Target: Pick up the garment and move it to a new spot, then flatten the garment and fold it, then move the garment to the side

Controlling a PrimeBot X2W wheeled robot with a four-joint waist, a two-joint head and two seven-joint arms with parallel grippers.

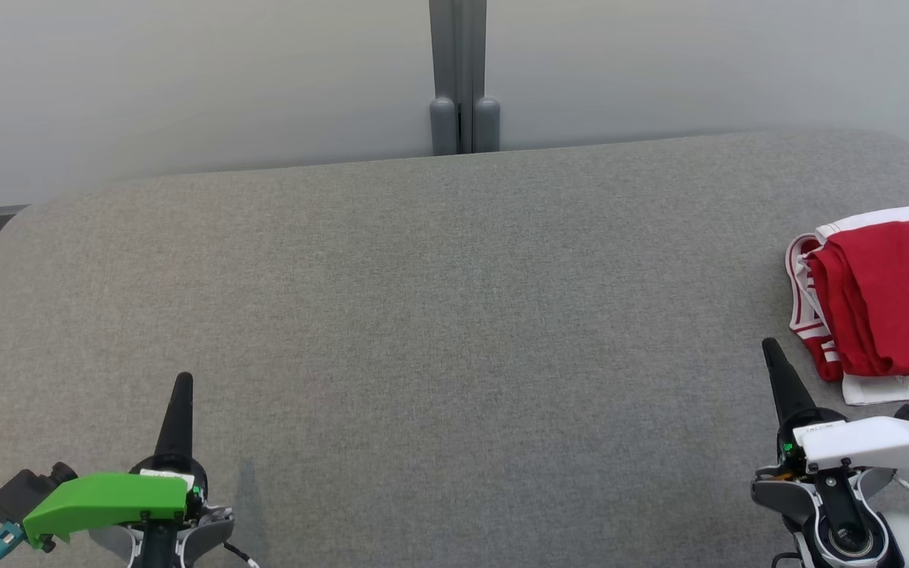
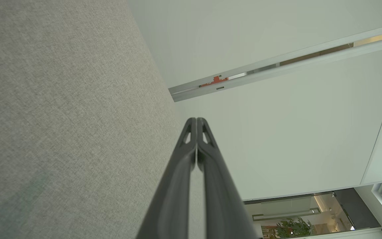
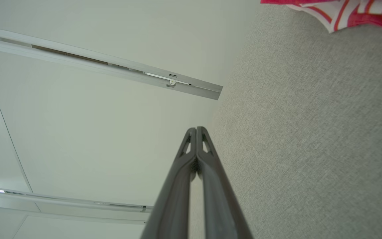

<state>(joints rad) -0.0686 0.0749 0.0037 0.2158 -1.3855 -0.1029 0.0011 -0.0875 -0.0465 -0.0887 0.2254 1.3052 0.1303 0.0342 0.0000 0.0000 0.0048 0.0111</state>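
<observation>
Left gripper nearest, lower left of head view: green-capped wrist low over grey padded surface, fingers pressed together, pointing up-frame, holding nothing. Right gripper lower right, white-capped wrist, likewise closed, empty, tip just beside garment, small gap between. Garment red with white striped band, folded, at surface's right edge.
Left wrist view: fingers tip to tip, grey fabric left, pale wall beyond, plants low right.
Right wrist view: fingers closed; garment's striped edge at top right.
</observation>
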